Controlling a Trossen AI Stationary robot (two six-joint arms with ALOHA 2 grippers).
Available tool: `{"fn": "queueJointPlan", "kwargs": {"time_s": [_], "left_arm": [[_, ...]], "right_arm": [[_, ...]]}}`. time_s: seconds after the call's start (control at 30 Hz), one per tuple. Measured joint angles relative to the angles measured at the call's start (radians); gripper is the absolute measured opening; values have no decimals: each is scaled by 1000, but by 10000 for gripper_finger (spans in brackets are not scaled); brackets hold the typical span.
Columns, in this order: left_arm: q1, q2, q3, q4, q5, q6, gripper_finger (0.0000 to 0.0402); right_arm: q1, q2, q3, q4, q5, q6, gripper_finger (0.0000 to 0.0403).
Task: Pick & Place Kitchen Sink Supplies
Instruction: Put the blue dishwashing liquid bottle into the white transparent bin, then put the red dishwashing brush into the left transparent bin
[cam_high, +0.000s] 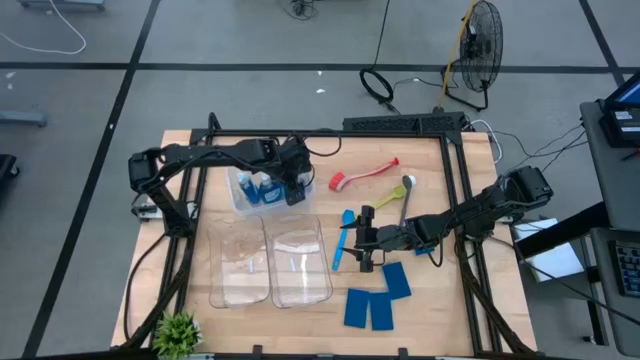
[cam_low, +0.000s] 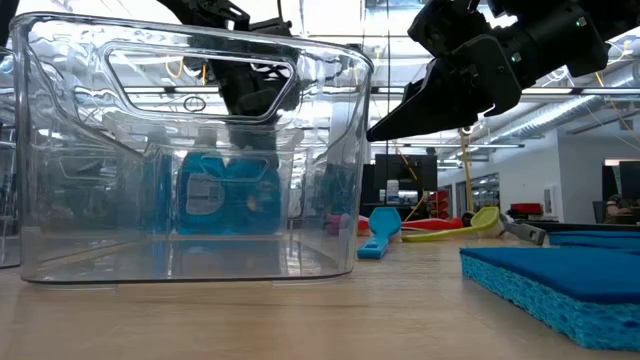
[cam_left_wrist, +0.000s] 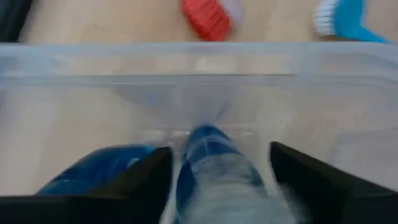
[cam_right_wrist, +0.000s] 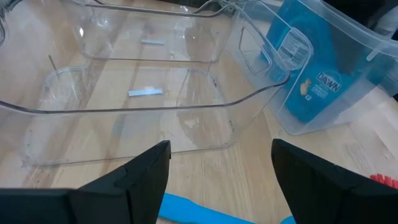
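Note:
At least three blue-liquid bottles (cam_high: 258, 188) are in the far clear bin (cam_high: 236, 205). My left gripper (cam_high: 293, 188) reaches down into that bin and is open. Its fingers stand on either side of one bottle (cam_left_wrist: 214, 171) with a thin gap at each side, and another bottle (cam_left_wrist: 93, 171) lies beside it. My right gripper (cam_high: 365, 250) hovers open above the table next to the blue brush (cam_high: 345, 238), whose handle (cam_right_wrist: 199, 211) shows below the fingers. The red brush (cam_high: 365, 175) and the yellow-green brush (cam_high: 395, 192) lie farther back. Three blue sponges (cam_high: 375, 300) lie flat near the front.
Two more clear bins (cam_high: 240, 262) (cam_high: 300, 262) stand side by side at the middle left, close to the right gripper's fingers. A small green plant (cam_high: 178, 332) stands at the front left corner. In the low view a sponge (cam_low: 560, 275) lies close at the right.

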Motion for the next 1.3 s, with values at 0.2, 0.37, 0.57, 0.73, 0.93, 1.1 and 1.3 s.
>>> {"fn": "queueJointPlan", "kwargs": {"time_s": [0.2, 0.37, 0.57, 0.73, 0.93, 1.1, 1.3], "left_arm": [[-1, 4, 60, -66, -21, -28, 386], [-6, -17, 177, -139, 8, -58, 386], [-54, -135, 241, -103, 35, -24, 366], [-125, -286, 183, 2, 29, 28, 356], [-201, -457, -110, 323, 30, 66, 352], [-211, -552, -386, 590, 28, 40, 357], [-211, -618, -579, 877, -56, 38, 352]], "right_arm": [[0, 0, 0, 0, 0, 0, 265], [0, 0, 0, 0, 1, -13, 265], [0, -68, 1, -71, 2, -10, 265], [-13, -212, 1, -249, 2, 56, 265], [-138, -345, 1, -446, -7, 62, 265], [-364, -362, 37, -552, -159, -10, 265], [-638, -219, 150, -596, -300, -197, 265]]}}
